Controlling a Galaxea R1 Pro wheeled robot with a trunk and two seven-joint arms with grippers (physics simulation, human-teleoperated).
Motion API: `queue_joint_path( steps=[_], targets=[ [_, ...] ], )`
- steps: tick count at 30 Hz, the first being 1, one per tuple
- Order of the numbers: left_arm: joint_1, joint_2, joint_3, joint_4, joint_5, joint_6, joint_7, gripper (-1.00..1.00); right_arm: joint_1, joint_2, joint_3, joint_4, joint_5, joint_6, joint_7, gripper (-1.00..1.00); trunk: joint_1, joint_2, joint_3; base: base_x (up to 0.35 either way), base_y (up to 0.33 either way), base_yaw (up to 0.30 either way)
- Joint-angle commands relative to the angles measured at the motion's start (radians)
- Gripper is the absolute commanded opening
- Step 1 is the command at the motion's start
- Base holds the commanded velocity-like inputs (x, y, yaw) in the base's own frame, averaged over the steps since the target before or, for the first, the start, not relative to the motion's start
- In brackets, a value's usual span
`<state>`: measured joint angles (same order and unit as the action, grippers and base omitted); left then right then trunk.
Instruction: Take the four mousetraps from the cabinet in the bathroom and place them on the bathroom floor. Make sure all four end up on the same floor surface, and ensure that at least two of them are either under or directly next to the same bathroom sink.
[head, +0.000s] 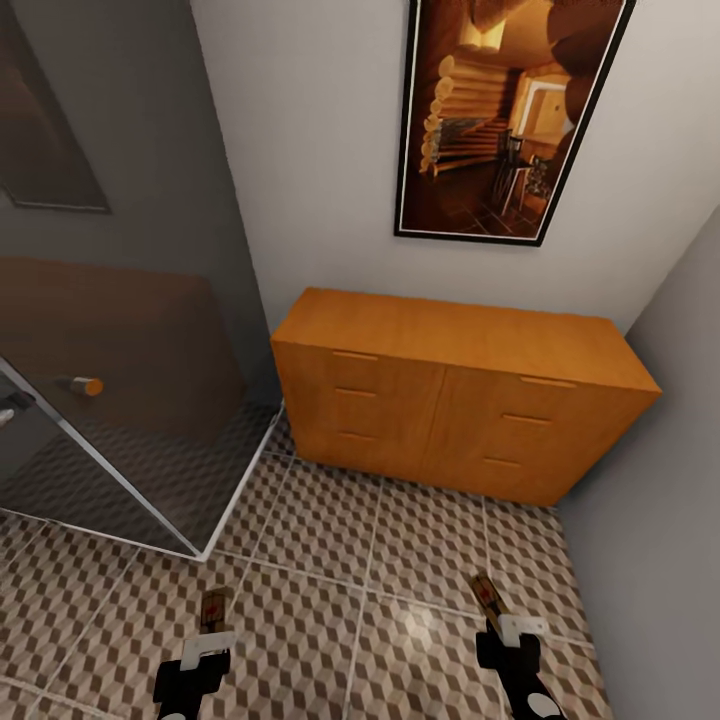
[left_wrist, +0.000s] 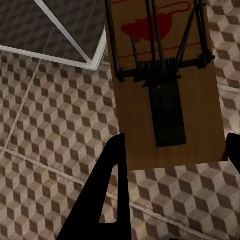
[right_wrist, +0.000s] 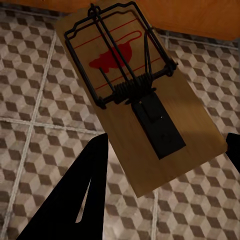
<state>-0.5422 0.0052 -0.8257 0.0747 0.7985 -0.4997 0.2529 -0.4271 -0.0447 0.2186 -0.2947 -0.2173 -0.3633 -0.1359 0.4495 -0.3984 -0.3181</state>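
Observation:
The orange-brown cabinet (head: 450, 400) stands against the far wall with all its drawer fronts shut. My left gripper (head: 207, 648) is shut on a mousetrap (head: 212, 608), a small wooden board with a wire spring and a red mouse print (left_wrist: 165, 85), held above the cube-patterned bathroom floor (head: 330, 560). One black finger (left_wrist: 112, 190) presses the board's edge. My right gripper (head: 512, 628) is shut on a second mousetrap (head: 487, 597), which shows tilted between the fingers (right_wrist: 90, 185) in the right wrist view (right_wrist: 140, 100).
A glass shower screen (head: 120, 430) with a white frame and darker tray tiles takes up the left side. A grey wall (head: 650, 500) closes the right side. A framed picture (head: 500, 110) hangs above the cabinet.

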Motion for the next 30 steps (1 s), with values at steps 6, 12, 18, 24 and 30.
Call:
queue_joint_path(
  steps=[6, 12, 18, 24, 30],
  targets=[
    [-0.001, -0.001, -0.006, 0.002, -0.002, -0.002, 0.005, -1.00, -0.001, -0.001, 0.008, 0.000, -0.010, -0.003, -0.002, -1.00, 0.001, -0.002, 0.007, 0.000, 0.000, 0.092],
    [-0.001, -0.001, -0.006, 0.002, -0.002, -0.002, 0.004, -1.00, -0.001, -0.001, 0.008, 0.000, -0.010, -0.003, -0.002, -1.00, 0.001, -0.002, 0.016, 0.000, 0.000, 0.105],
    [-0.001, -0.001, -0.006, 0.002, -0.002, -0.002, 0.004, -1.00, -0.001, -0.001, 0.007, 0.000, -0.010, -0.003, -0.002, -1.00, 0.001, -0.002, 0.025, 0.000, 0.000, 0.166],
    [-0.001, -0.002, -0.006, 0.002, -0.002, -0.002, 0.005, -1.00, -0.001, -0.001, 0.007, 0.000, -0.010, -0.003, -0.003, -1.00, 0.001, -0.002, 0.033, 0.000, 0.000, 0.186],
    [-0.001, -0.002, -0.006, 0.002, -0.002, -0.002, 0.005, -1.00, -0.001, -0.001, 0.007, 0.000, -0.010, -0.003, -0.004, -1.00, 0.001, -0.002, 0.041, 0.000, 0.000, 0.190]
  ],
)
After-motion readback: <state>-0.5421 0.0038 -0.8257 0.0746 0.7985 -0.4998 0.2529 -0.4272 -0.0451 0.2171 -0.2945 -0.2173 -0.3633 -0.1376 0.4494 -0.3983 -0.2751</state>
